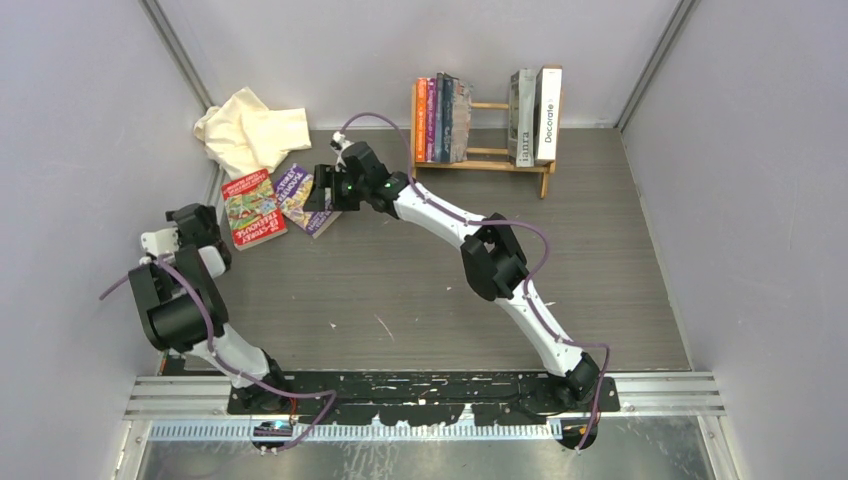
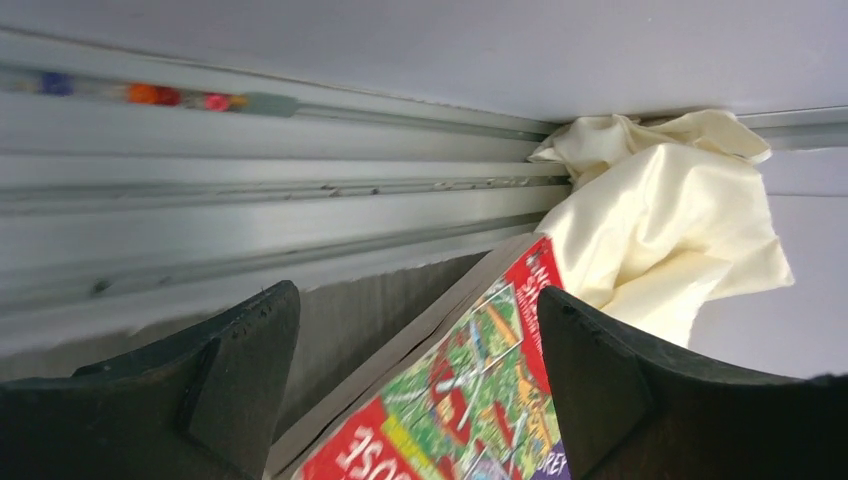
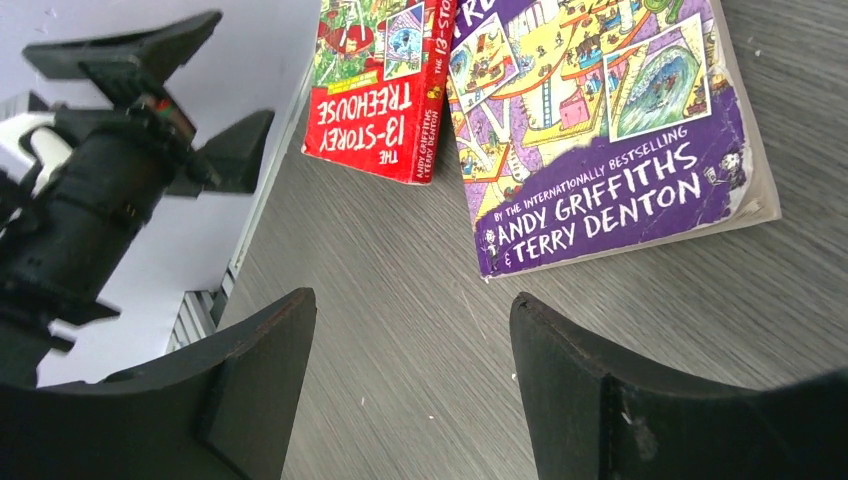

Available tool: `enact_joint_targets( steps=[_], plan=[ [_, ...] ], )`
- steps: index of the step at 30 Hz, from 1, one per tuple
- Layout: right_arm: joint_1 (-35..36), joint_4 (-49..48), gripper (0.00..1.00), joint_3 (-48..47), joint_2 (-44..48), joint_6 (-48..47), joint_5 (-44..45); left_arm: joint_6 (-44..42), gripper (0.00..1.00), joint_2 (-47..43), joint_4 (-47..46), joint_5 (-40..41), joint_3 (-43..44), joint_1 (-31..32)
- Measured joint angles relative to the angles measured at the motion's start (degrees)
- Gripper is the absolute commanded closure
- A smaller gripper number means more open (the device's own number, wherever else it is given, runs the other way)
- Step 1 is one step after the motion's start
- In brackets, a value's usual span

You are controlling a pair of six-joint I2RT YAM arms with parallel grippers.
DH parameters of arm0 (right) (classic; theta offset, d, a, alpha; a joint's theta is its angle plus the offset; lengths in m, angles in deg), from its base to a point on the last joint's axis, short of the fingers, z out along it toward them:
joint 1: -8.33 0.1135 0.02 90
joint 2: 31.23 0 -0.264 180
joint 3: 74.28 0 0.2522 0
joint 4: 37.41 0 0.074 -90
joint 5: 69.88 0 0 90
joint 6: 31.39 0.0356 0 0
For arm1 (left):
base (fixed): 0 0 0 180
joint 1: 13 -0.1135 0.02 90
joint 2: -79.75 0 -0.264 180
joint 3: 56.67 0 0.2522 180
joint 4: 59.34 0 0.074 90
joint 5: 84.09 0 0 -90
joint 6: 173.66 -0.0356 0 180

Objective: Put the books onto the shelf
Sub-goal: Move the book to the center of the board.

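Grey bench (image 1: 420, 300): most books (image 1: 442, 120) stand on the far shelf (image 1: 490, 153). A red book (image 1: 252, 208) and a purple book (image 1: 298, 192) lie flat far left, unshelved. Beside them the left end effector (image 2: 420, 340) and right end effector (image 3: 410, 320) hang open, empty.

Table (image 1: 430, 290) bears shelf (image 1: 492, 164), cloth (image 1: 250, 132) — red book (image 1: 252, 208), purple book (image 1: 298, 192).

Red-green book (image 1: 252, 209); purple-yellow book (image 1: 305, 196); cream cloth (image 1: 250, 130); light-brown shelf (image 1: 490, 155); grey streaked table (image 1: 420, 285).
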Motion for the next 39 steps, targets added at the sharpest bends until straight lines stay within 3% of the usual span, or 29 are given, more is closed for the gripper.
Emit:
enact_joint_targets(
  steps=[8, 13, 39],
  plan=[
    [0.1, 0.3, 0.24, 0.0, 0.0, -1.8, -0.1, 0.0, 0.21, 15.7, -15.4, -9.0, 8.5, -1.5],
    [0.2, 0.6, 0.25, -0.2, 0.0, -2.2, -0.1, 0.7, 0.23, 18.5, -19.3, -12.5, 10.4, -1.5],
    [0.3, 2.5, 0.25, -5.0, -2.3, -2.4, 0.2, 2.0, 0.27, 27.0, -21.4, -19.8, 16.9, -0.3]
  ],
)
